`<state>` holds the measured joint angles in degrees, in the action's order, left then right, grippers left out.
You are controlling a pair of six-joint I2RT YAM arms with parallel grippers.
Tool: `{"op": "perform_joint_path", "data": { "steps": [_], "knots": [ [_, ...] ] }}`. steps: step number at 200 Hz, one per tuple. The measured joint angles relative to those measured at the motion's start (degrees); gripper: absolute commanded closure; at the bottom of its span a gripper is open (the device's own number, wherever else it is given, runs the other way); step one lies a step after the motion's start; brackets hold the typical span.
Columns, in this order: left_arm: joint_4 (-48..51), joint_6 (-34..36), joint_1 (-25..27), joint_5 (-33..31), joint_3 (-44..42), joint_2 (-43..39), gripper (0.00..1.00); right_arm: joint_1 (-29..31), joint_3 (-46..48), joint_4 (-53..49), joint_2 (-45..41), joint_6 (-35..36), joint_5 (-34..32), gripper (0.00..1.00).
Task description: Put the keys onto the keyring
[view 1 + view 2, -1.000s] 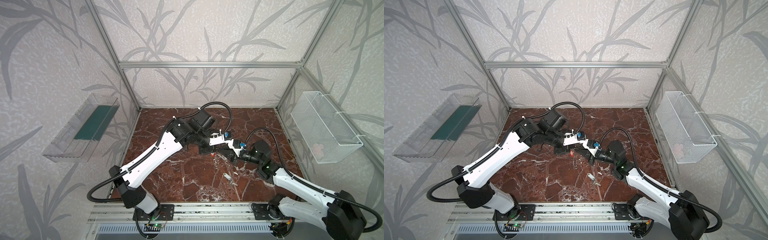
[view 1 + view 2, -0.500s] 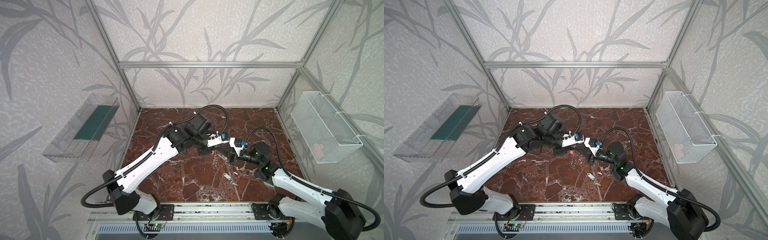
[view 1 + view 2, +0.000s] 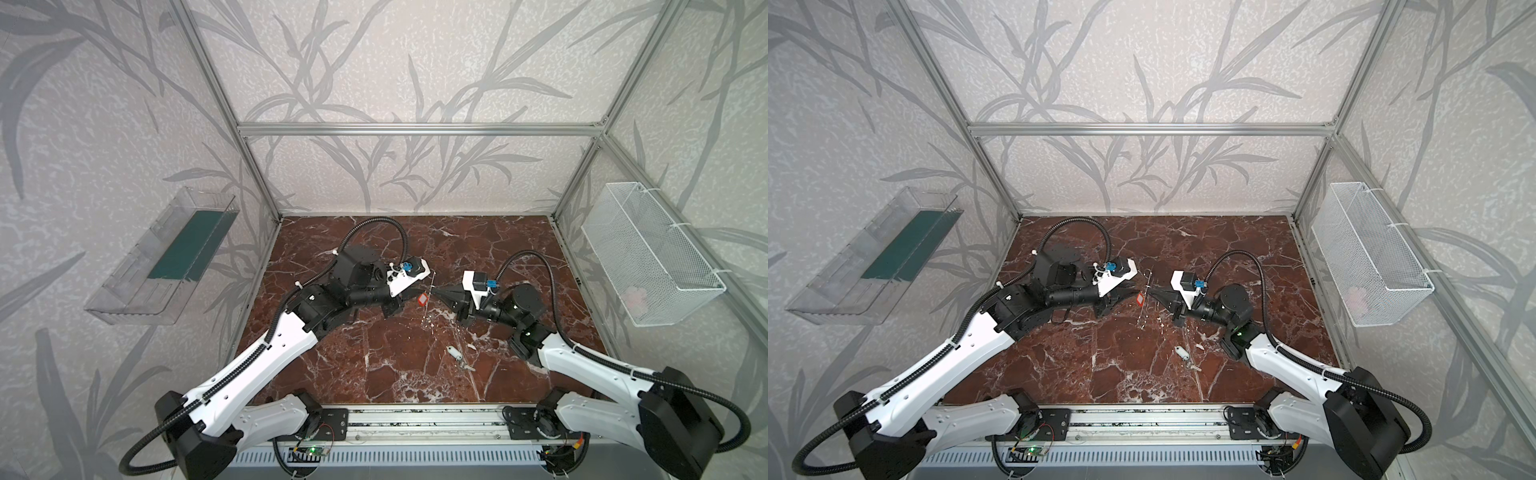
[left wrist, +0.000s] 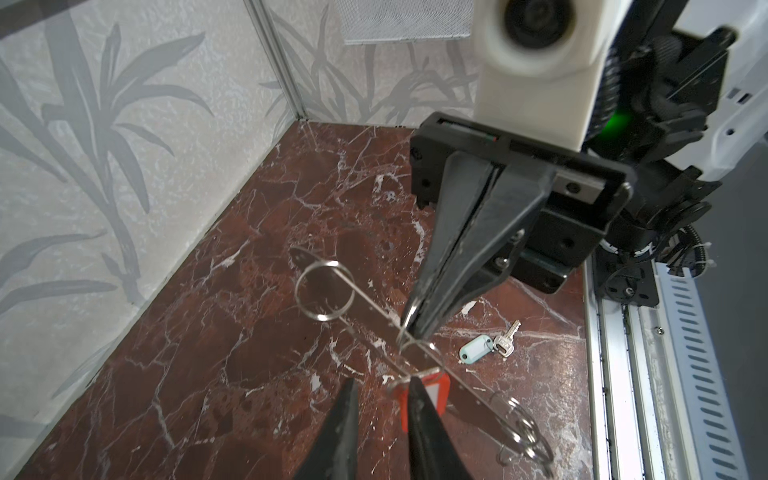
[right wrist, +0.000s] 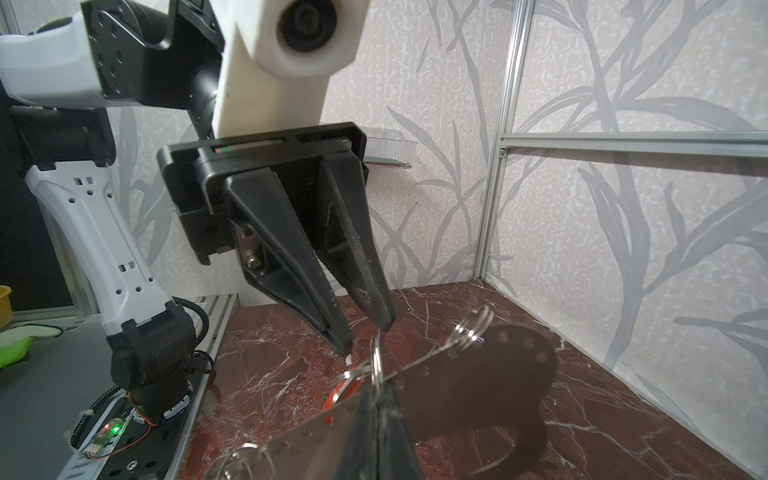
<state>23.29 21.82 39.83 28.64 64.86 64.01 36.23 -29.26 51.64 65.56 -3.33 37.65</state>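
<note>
The keyring (image 5: 490,374) is clamped by the right gripper (image 4: 411,328), the red-tagged key (image 4: 438,388) seemingly hung on it; the left gripper (image 5: 365,337) is parted, empty; the white-tagged key (image 4: 478,348) is left, well apart from the keyring

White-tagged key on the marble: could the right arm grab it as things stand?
Probably not yet: the right claw is shut on the keyring, held aloft. The white-tagged key lies uncovered near that arm.

We see marble and leaf print.
We note the counter (image 3: 374,374) red-brown with white veins, walls (image 3: 415,62) pale with grey leaves, keyring (image 5: 511,365) silver-grey, a red-orange tag (image 4: 432,395), a white tag (image 4: 476,351).
</note>
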Motion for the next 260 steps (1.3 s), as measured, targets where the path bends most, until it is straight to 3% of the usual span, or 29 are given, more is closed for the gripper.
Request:
{"op": "perform_joint_path", "data": {
  "steps": [42,100,128,164,193,241,260],
  "knots": [
    [-4.2,-1.4,-0.2,4.1,-1.8,0.0,0.81,0.0,0.0,1.2,0.1,-0.2,1.2,1.00],
    [-6.4,-1.9,-0.5,6.5,-2.0,0.5,0.99,0.0,0.0,1.1,0.1,-0.3,2.3,1.00],
    [-6.4,-1.7,-0.7,7.0,-2.0,0.8,0.99,-0.1,0.0,0.9,0.1,-0.3,2.4,1.00],
    [-6.4,-1.3,-1.0,7.8,-2.0,1.3,0.92,-0.1,0.0,0.6,0.1,-0.3,2.4,1.00],
    [-6.2,-1.2,-1.3,8.6,-2.0,1.6,1.00,-0.2,0.0,0.5,0.1,-0.3,2.5,1.00],
    [-5.4,-0.9,-1.4,9.0,-0.9,2.7,1.00,-0.5,0.0,0.3,0.1,-0.6,2.8,1.00],
    [-3.0,-0.1,-1.4,9.1,0.9,3.6,1.00,-0.5,0.0,-0.6,-0.2,-0.2,2.2,0.83]
  ]
}}
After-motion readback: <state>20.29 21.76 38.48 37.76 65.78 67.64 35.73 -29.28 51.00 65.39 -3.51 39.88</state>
